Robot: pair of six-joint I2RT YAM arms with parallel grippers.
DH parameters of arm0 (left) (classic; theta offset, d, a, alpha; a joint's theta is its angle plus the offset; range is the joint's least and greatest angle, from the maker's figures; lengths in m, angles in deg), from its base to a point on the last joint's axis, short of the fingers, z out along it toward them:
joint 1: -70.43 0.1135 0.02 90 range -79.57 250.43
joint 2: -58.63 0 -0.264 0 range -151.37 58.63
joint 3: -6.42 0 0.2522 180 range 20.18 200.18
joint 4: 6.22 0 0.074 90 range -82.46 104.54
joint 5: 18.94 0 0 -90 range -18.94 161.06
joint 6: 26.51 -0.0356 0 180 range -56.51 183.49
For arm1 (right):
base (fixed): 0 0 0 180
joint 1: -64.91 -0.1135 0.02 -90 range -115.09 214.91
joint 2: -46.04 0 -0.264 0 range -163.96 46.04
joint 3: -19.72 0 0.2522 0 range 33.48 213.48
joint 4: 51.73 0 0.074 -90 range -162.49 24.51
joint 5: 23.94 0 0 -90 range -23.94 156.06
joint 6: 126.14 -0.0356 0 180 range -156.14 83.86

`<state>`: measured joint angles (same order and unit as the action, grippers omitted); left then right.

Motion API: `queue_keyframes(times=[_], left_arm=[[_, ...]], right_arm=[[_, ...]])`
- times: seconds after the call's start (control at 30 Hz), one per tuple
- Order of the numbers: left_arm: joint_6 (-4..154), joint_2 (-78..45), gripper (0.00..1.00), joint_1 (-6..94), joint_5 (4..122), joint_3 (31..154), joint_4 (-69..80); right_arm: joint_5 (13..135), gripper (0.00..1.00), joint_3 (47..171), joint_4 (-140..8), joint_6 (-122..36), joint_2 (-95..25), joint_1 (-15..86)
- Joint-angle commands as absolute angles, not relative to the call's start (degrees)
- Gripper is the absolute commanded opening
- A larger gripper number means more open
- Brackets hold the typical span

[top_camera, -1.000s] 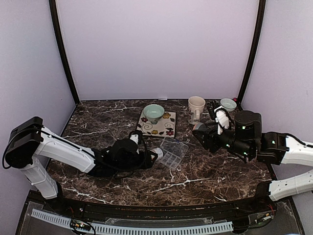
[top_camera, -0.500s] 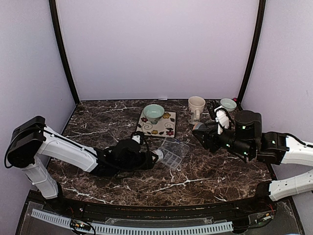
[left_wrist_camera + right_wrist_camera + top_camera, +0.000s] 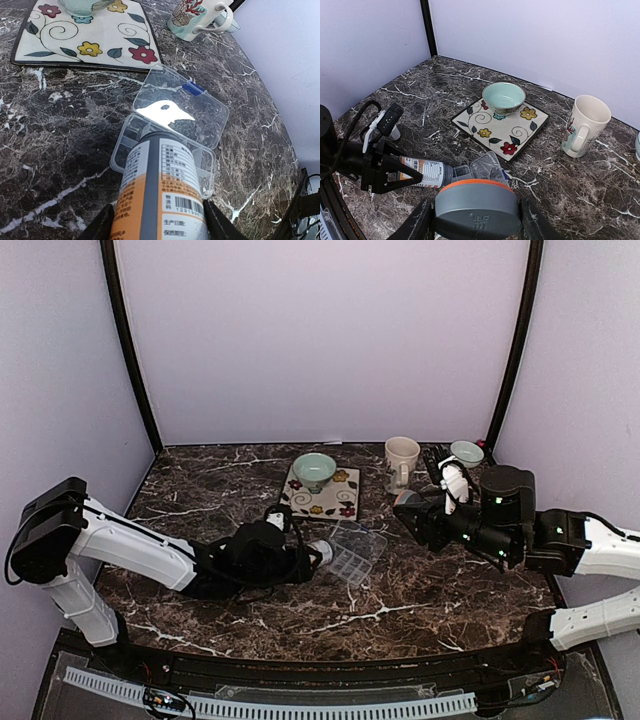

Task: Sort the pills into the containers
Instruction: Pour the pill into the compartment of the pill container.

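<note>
My left gripper (image 3: 298, 560) is shut on the orange and white bottle (image 3: 160, 190). The bottle lies nearly level, uncapped, with its mouth over the near compartments of the clear pill box (image 3: 206, 167). The box's hinged lid (image 3: 180, 102) lies open behind it. The box (image 3: 352, 558) sits mid-table. My right gripper (image 3: 472, 220) is shut on the bottle's grey, orange-rimmed cap (image 3: 476, 205) and holds it above the table to the right of the box. The right wrist view also shows the bottle (image 3: 422, 171) and the box (image 3: 462, 172). No pills show; the bottle hides part of the compartments.
A square floral plate (image 3: 335, 502) with a green bowl (image 3: 314, 469) on it lies behind the box. A cream mug (image 3: 401, 457) and a small bowl (image 3: 466, 451) stand at the back right. Purple walls close in the table.
The left gripper has shifted very slightly with the bottle at the box. The right arm and the cap have not moved.
</note>
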<state>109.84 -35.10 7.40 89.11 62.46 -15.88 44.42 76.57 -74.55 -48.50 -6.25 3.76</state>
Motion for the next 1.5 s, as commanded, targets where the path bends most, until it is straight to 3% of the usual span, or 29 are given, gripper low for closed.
queue_keyframes(times=[0.0,0.57,1.47], left_arm=[[108.67,-32.15,0.0,7.06,90.47,62.44,-16.6],[110.97,-37.86,0.0,7.43,87.36,66.31,-10.72],[108.31,-31.57,0.0,7.23,90.78,64.83,-12.19]], right_arm=[[44.53,0.16,78.17,-72.98,-48.93,-5.84,4.09],[44.67,0.17,77.26,-72.72,-49.21,-5.51,4.09],[44.89,0.17,78.18,-72.78,-48.98,-6.34,4.16]])
